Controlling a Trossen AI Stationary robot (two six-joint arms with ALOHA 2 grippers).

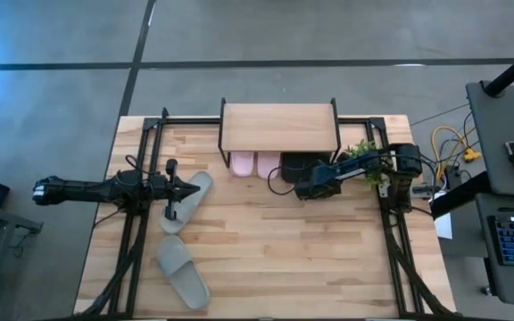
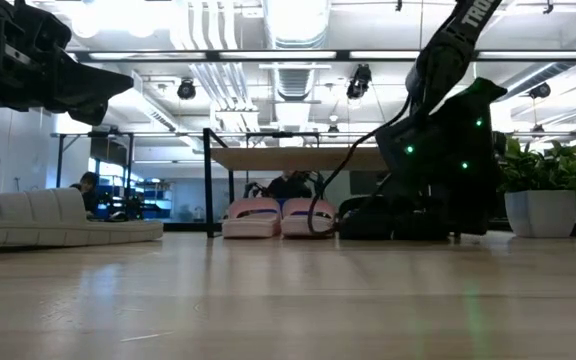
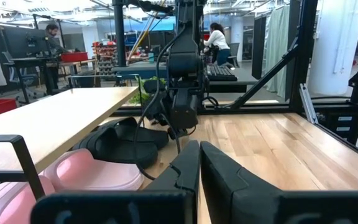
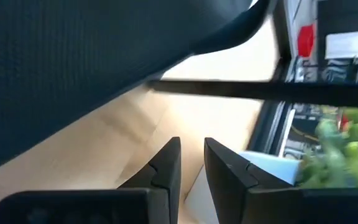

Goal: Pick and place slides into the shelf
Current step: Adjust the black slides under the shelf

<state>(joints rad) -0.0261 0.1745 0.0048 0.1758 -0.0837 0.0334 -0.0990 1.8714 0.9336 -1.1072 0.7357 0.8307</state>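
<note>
Tabletop [image 1: 284, 259] bare at front right. Shelf [image 1: 279, 126] at back edge; pink pair [image 1: 255, 164] and black slides [image 1: 298, 167] beneath. Grey-green slides [image 1: 182, 272] on left side. Right gripper [image 1: 303, 191] beside black slides, fingers nearly shut, empty. Left gripper [image 1: 186, 189] over upper grey-green slide [image 1: 188, 201], fingers nearly shut.

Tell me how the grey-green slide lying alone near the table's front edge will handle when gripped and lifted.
The grey-green slide looks like thick moulded foam, so it is probably light for its size and slightly squashy under the fingers. It lies flat on its sole on the table, so it should not roll. Lifted by one end, it may sag or swing.
</note>
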